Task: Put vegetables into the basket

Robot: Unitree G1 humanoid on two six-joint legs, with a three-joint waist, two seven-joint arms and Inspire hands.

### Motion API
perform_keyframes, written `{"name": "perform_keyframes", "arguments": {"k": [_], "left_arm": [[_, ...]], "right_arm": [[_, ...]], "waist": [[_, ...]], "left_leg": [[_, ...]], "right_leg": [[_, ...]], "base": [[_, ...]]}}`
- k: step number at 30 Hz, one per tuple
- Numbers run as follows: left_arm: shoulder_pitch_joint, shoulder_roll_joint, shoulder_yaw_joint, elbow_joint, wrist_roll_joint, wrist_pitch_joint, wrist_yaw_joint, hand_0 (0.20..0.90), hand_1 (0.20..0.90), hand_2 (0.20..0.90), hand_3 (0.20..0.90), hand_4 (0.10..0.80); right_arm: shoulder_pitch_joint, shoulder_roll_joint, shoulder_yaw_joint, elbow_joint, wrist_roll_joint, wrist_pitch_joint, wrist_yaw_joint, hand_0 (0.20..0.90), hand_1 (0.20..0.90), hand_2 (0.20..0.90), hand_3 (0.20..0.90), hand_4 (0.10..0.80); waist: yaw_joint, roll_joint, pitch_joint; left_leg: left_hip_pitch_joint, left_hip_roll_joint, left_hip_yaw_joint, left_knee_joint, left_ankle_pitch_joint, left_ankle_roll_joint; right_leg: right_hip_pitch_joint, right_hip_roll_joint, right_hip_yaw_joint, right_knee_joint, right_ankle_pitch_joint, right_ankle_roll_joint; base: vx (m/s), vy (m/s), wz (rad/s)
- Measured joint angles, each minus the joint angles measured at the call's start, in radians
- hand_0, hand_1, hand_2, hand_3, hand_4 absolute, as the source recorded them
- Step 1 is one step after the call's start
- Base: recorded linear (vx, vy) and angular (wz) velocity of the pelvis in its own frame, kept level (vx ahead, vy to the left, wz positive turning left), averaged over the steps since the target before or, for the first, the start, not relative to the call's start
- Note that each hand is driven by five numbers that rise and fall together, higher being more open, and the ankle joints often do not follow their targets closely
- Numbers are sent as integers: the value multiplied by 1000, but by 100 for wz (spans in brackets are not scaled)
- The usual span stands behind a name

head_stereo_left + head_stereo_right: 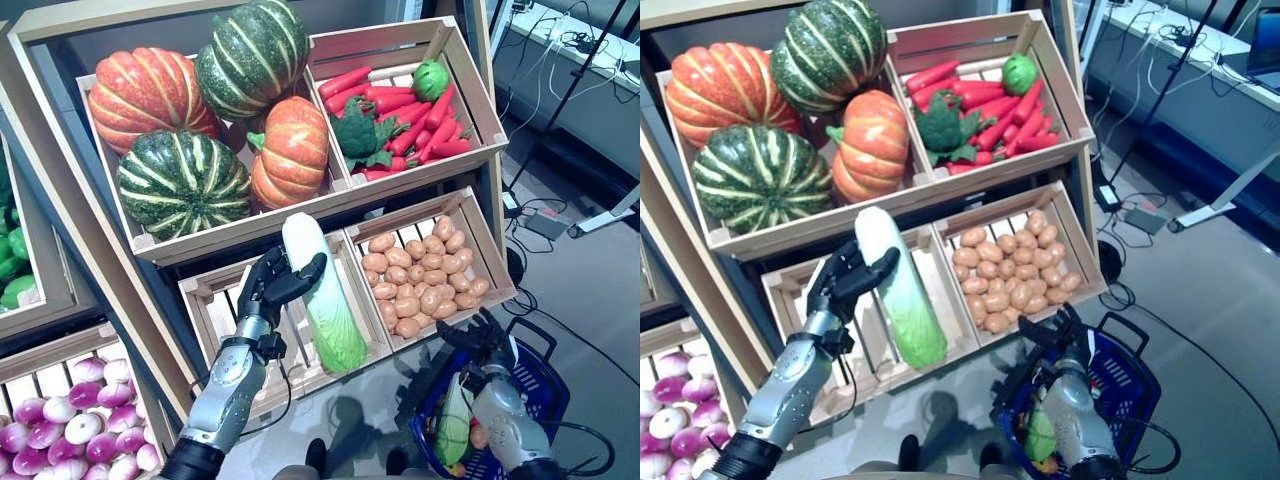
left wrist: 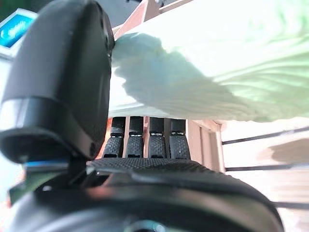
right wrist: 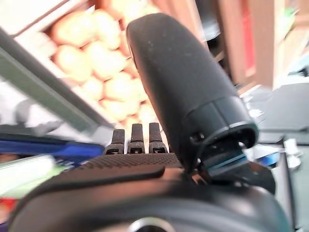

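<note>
behind cabbage, left robot hand fingertips

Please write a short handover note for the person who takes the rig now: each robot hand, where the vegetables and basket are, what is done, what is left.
Left robot hand: shut on the napa cabbage, held over the lower-left crate.
Right robot hand: open, holding nothing, above the blue basket.
Done: the basket on the floor already holds one cabbage and some smaller items.
Left: carry the held napa cabbage over to the basket and release it. Potatoes, pumpkins and red peppers are in their crates.
</note>
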Motion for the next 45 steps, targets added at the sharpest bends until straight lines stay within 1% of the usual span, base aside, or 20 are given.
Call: {"name": "perform_keyframes", "arguments": {"k": [3, 6, 7, 13, 17, 21, 26, 29, 30, 32, 35, 40, 45], "left_arm": [[0, 13, 1, 0, 14, 0, 0, 300, 300, 300, 300, 400], [0, 16, 1, 0, 18, 0, -4, 300, 300, 300, 300, 400], [1, 16, 1, 0, 18, 0, -6, 300, 300, 300, 300, 400], [2, 16, -1, -1, 16, 0, -38, 300, 300, 300, 300, 400], [4, 31, -1, -1, 14, 0, -57, 300, 300, 300, 300, 400], [8, 36, -2, -1, -3, -1, -73, 300, 300, 300, 300, 400], [31, 37, -3, -20, -5, -1, -91, 300, 300, 300, 300, 400], [32, 44, -6, -20, -5, -1, -116, 300, 300, 300, 300, 400], [32, 54, -18, -21, -5, -2, -123, 300, 300, 300, 300, 400], [32, 77, -39, -22, -5, -2, -139, 300, 300, 300, 300, 400], [32, 80, -51, -22, -5, -2, -155, 300, 300, 300, 300, 400], [32, 81, -56, -22, -4, -2, -157, 300, 300, 300, 300, 400], [32, 92, -64, -22, -5, -3, -158, 300, 300, 300, 300, 400]], "right_arm": [[4, -25, 0, -42, 3, 0, 70, 900, 900, 900, 900, 800], [20, -42, 6, -92, 22, 1, 207, 900, 900, 900, 900, 800], [23, -44, 9, -102, 40, 1, 231, 900, 900, 900, 900, 800], [24, -76, 70, -161, 102, 1, 432, 900, 900, 900, 900, 800], [20, -92, 89, -201, 129, 1, 534, 900, 900, 900, 900, 800], [11, -119, 117, -227, 126, 1, 577, 900, 900, 900, 900, 800], [10, -160, 136, -236, 128, 47, 662, 900, 900, 900, 900, 800], [6, -218, 194, -236, 128, 82, 751, 900, 900, 900, 900, 800], [6, -238, 217, -236, 128, 93, 799, 900, 900, 900, 900, 800], [6, -246, 241, -236, 128, 101, 850, 900, 900, 900, 900, 800], [5, -249, 243, -240, 129, 104, 871, 900, 900, 900, 900, 800], [4, -260, 242, -242, 129, 129, 895, 900, 900, 900, 900, 800], [5, -263, 242, -242, 129, 136, 903, 900, 900, 900, 900, 800]], "waist": [[0, -2, -1], [0, -4, -2], [0, -4, -2], [4, -10, -5], [8, -11, -6], [10, -13, -7], [14, -13, -7], [15, -13, -7], [17, -13, -7], [18, -13, -7], [19, -14, -8], [20, -15, -8], [20, -15, -8]], "left_leg": [[-1, 0, 2, 0, 0, 0], [-5, 0, 2, 0, 0, 0], [-6, 0, 2, 0, 0, 0], [-14, 0, -3, 0, 0, 0], [-20, -1, -6, 0, 0, 0], [-21, -1, -9, 0, 0, 0], [-24, -1, -11, 0, 0, -1], [-27, -1, -13, 0, 0, -1], [-27, -1, -14, 0, 1, -1], [-28, -1, -18, 0, 1, -1], [-30, -2, -27, 0, 2, -3], [-29, -1, -30, 0, 3, -4], [-29, -2, -30, 0, 3, -4]], "right_leg": [[4, 0, 1, -13, 9, 0], [7, 1, 1, -27, 15, 0], [7, 1, 1, -27, 15, -1], [5, 1, -3, -30, 16, -1], [2, 1, -6, -30, 15, -1], [1, 1, -8, -30, 15, -1], [-1, 1, -9, -30, 15, -1], [-2, 1, -12, -30, 15, -1], [-1, 1, -13, -30, 15, -2], [-1, 1, -16, -30, 14, -2], [1, 0, -32, -30, 14, -2], [3, 1, -31, -30, 13, -3], [4, 1, -31, -30, 13, -3]], "base": [[0, 0, 0], [0, 0, 0], [-6, -31, 2], [-3, -15, 3], [-4, -11, 3], [0, 0, 0], [0, 0, 0], [0, 0, 0], [11, -9, 3], [16, -10, 5], [12, -1, 8], [6, 4, 2], [0, 0, 0]]}}
